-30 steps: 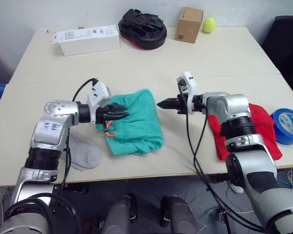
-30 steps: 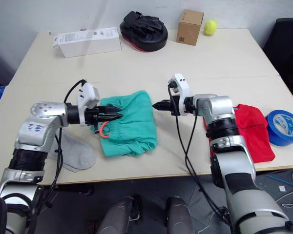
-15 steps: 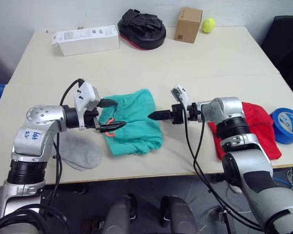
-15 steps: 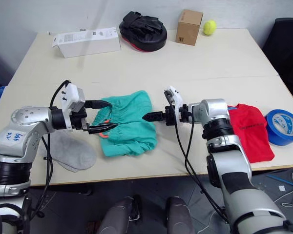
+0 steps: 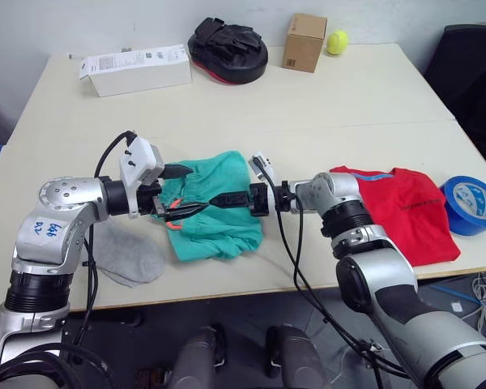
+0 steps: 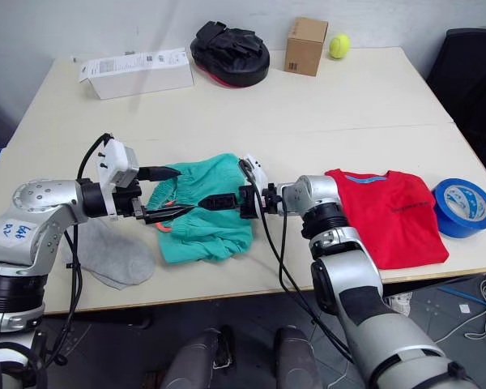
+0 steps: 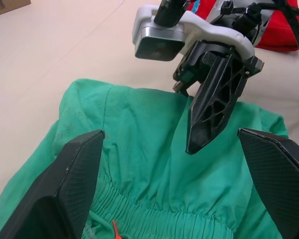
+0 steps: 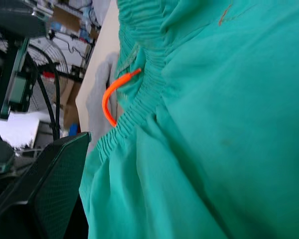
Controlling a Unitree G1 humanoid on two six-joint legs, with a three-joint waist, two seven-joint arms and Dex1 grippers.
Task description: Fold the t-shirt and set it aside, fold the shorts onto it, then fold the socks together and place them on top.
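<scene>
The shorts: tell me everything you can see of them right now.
The shorts are teal-green soft fabric, lying crumpled and partly folded on the table near its front edge. A gathered elastic waistband faces the left gripper, and an orange-red drawstring loops out of it. The left gripper's fingers are spread over the waistband; the right gripper reaches in over the fabric from the other side. A grey sock lies beside them on one side, the t-shirt apart on the other.

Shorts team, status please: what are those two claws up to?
Left gripper open over the shorts. Right gripper above them too, grip unclear. T-shirt set aside. Nothing blocking.
</scene>
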